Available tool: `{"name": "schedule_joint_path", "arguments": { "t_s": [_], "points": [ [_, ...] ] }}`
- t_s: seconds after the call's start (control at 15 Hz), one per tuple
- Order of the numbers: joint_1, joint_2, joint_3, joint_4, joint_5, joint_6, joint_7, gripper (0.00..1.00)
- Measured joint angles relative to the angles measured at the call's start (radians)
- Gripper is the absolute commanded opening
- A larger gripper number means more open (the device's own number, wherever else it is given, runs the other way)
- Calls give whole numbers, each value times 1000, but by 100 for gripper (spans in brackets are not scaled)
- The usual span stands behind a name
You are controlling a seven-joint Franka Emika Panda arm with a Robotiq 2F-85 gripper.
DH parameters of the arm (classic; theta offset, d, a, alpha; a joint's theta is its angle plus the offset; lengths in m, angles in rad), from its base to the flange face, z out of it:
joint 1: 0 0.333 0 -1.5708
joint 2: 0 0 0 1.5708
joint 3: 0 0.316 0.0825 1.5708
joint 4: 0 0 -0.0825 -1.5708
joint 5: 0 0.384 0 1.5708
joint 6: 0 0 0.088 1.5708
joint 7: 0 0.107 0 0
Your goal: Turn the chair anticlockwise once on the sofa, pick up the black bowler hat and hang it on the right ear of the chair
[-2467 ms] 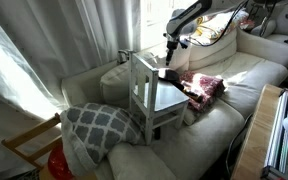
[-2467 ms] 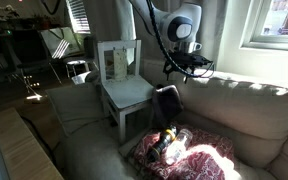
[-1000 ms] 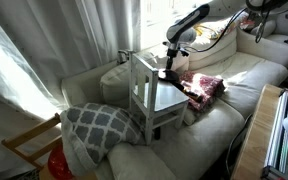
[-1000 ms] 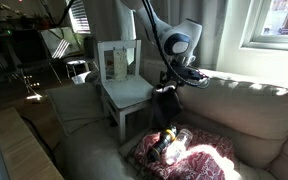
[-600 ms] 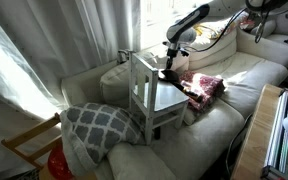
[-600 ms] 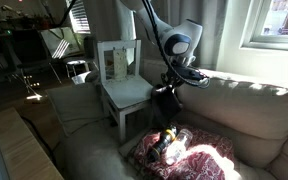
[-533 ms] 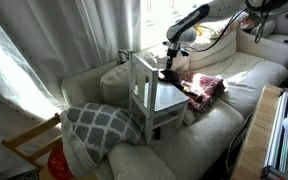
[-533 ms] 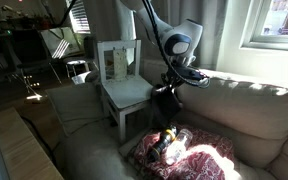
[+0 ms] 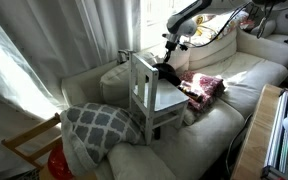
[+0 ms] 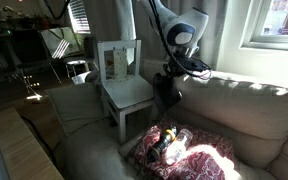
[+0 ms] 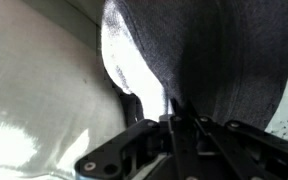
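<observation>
Both exterior views: black bowler hat [image 10: 167,87] aloft beside the chair [image 10: 123,88]; wrist view alone: tool [image 11: 172,110] tight on it.

1. In an exterior view, the camera looks down the sofa [image 9: 246,78] from high.
2. In an exterior view, it sits low, facing the chair [image 10: 129,93].
3. Both exterior views show both.
4. Wrist view: very near the hat [image 11: 224,50].

At frame centre we see the chair [image 9: 149,95] on the sofa [image 9: 239,75]; the gripper [image 9: 170,57] holds the black bowler hat [image 9: 166,71] at the chair's upper right.
</observation>
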Motion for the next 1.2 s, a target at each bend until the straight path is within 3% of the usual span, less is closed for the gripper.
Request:
{"name": "schedule_joint_path", "arguments": {
  "t_s": [0.67,1.2],
  "points": [
    [-50,-213,103,-34,271,-88,-156,2],
    [-49,-355,111,-162,493,-303,-404,2]
  ]
}}
